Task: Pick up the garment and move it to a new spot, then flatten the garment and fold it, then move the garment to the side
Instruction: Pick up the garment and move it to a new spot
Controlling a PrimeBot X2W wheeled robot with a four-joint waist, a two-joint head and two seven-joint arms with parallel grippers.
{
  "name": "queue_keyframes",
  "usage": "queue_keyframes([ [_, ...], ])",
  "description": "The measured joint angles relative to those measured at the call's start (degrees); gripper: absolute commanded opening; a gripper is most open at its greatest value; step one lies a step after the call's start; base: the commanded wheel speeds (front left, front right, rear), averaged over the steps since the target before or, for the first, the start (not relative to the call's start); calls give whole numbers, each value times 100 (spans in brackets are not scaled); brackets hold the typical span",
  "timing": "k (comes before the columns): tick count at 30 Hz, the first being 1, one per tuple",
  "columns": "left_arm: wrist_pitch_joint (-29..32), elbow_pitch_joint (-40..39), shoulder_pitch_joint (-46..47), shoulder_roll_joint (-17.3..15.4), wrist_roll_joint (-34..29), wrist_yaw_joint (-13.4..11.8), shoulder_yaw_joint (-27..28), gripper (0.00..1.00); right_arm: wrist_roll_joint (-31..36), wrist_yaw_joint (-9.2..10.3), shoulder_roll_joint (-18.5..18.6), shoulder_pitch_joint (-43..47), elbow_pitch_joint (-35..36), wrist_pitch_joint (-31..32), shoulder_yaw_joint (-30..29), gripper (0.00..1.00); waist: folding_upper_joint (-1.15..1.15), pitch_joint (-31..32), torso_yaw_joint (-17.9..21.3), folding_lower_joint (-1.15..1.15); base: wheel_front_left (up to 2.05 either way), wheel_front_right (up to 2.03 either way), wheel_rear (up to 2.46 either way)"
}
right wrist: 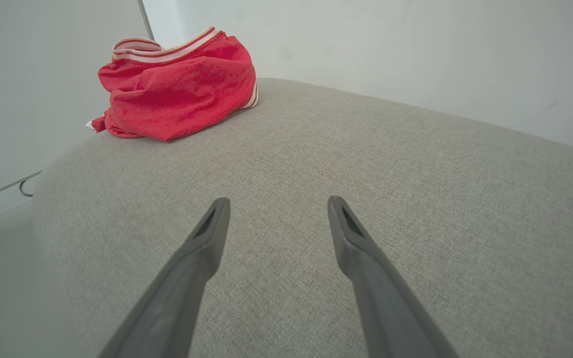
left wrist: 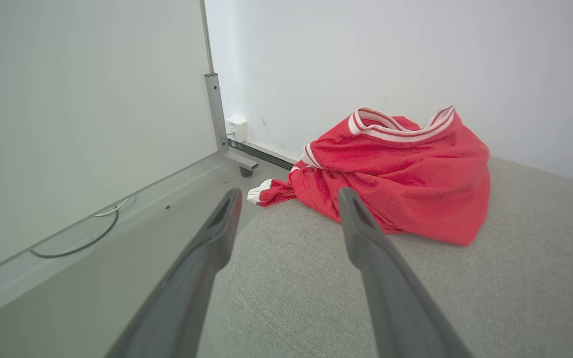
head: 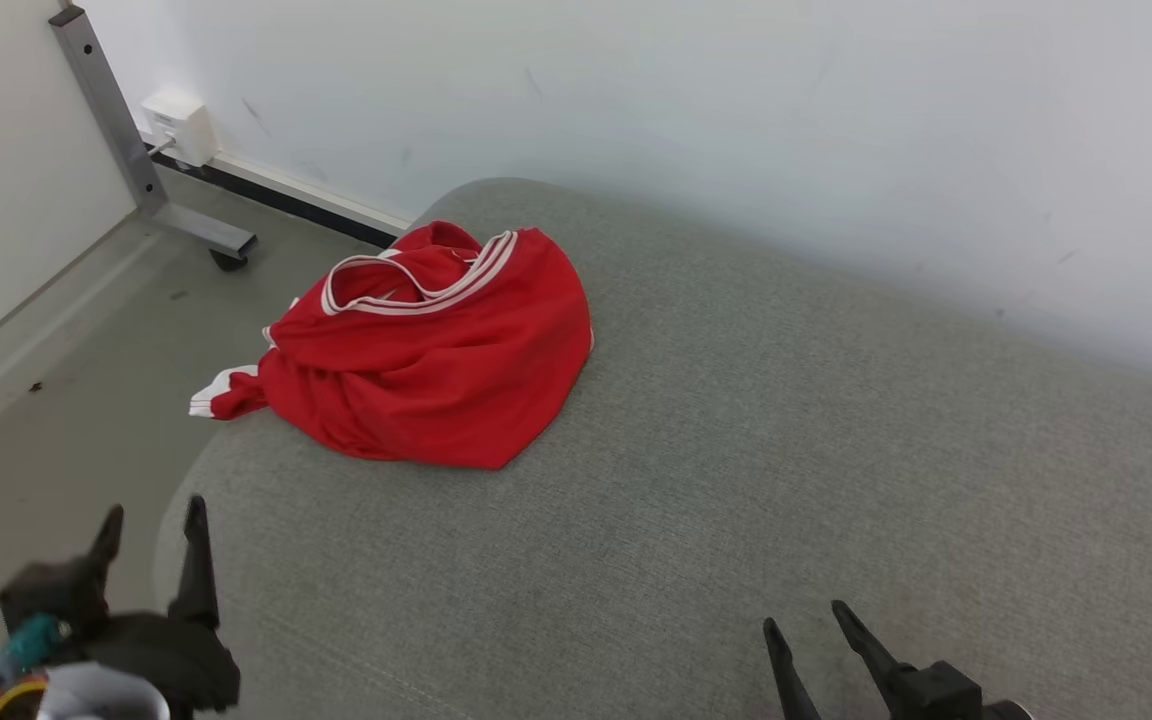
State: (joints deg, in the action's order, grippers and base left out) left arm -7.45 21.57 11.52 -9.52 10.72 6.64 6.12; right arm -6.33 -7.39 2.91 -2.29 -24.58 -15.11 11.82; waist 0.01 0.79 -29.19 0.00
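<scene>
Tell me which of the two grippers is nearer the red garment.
The left gripper: in its wrist view the red garment lies just beyond its fingers, at the left end of the grey cushion. The right gripper is over bare cushion, farther off.

The red garment (head: 436,370), trimmed with white stripes, lies bunched in a heap left of centre in the head view, on the grey cushion (head: 786,480). A white-cuffed end pokes out leftward.
</scene>
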Motion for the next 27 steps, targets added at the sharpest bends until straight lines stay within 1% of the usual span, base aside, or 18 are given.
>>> queue_keyframes([
  [7, 966, 465, 1079, -381, 728, 52, 104, 100, 356, -7, 42, -166, 457, 266, 79, 100, 0, -113, 266, 0, 0, 0, 0],
  [9, 1249, 532, 1321, -488, 1109, 75, 157, 100, 385, -7, 112, -233, 628, 346, 71, 100, 0, -194, 385, 0, 0, 0, 0],
  [10, 1412, 539, 1413, -589, 1187, 76, 134, 100, 393, -7, 146, -263, 716, 367, 60, 100, 0, -241, 451, 0, 0, 0, 0],
  [11, 1617, 528, 1496, -662, 1433, 76, 129, 100, 394, -7, 177, -290, 799, 408, 60, 100, 0, -291, 524, 0, 0, 0, 0],
  [12, 1803, 500, 1569, -739, 1683, 77, 123, 100, 401, -7, 194, -311, 881, 438, 51, 100, 0, -347, 604, 0, 0, 0, 0],
  [13, 1980, 446, 1618, -840, 1795, 82, 86, 100, 409, -7, 215, -338, 956, 459, 29, 100, -1, -408, 686, 0, 0, 0, 0],
  [17, 2546, 58, 1795, -1210, 2632, 86, 207, 100, 433, -7, 258, -413, 1244, 509, -26, 100, 0, -719, 1055, 0, 0, 0, 0],
  [22, 3275, -223, 1894, -1596, 3531, 85, 623, 100, 432, -7, 207, -553, 1418, 499, -75, 100, 0, -1236, 1605, 1, 0, 0, 0],
  [27, 3976, -447, 1924, -2051, 3843, -9, 860, 100, 383, -7, 131, -687, 1368, 390, -111, 100, 0, -1742, 2161, 1, 0, 0, 0],
])
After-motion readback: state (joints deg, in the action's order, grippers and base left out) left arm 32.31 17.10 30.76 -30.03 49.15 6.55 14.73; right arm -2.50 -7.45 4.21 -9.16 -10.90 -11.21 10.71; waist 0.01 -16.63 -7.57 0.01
